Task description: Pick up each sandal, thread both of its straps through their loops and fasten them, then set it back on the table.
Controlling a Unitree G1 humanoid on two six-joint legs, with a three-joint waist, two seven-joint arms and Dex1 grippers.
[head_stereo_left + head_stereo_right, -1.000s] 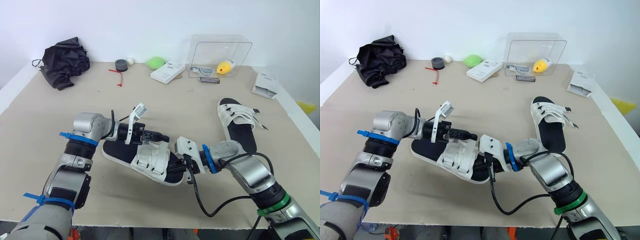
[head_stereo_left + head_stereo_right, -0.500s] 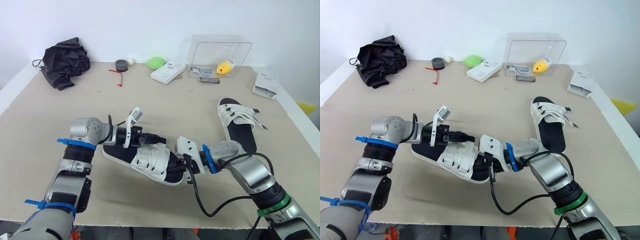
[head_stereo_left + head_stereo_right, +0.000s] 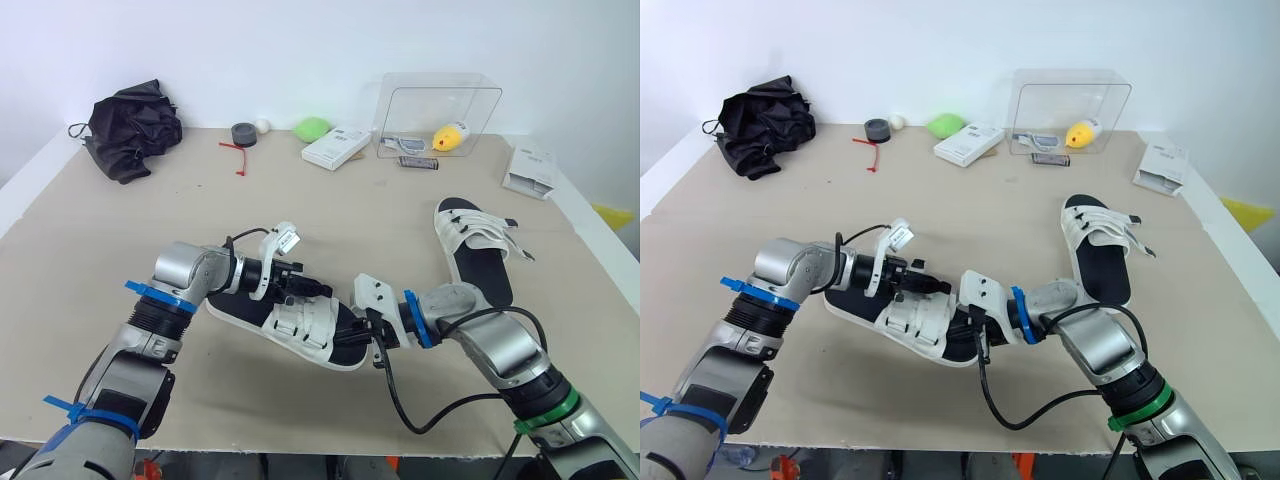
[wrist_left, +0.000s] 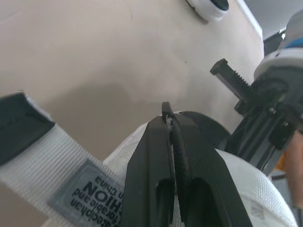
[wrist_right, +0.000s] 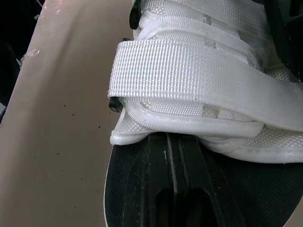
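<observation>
Head stereo looks down; wrist cameras close on sandal [image 5: 189, 80].

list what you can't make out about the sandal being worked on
1. Right wrist view: the right tool's tip is tucked under the near sandal's white upper, so any pinch is hidden.
2. Left wrist view: the left tool blocks part of the sandal's white upper.
3. Head views: the far sandal's fastening is too small to judge.

Beige table [image 3: 350, 210], plain white wall [image 3: 250, 60]
</observation>
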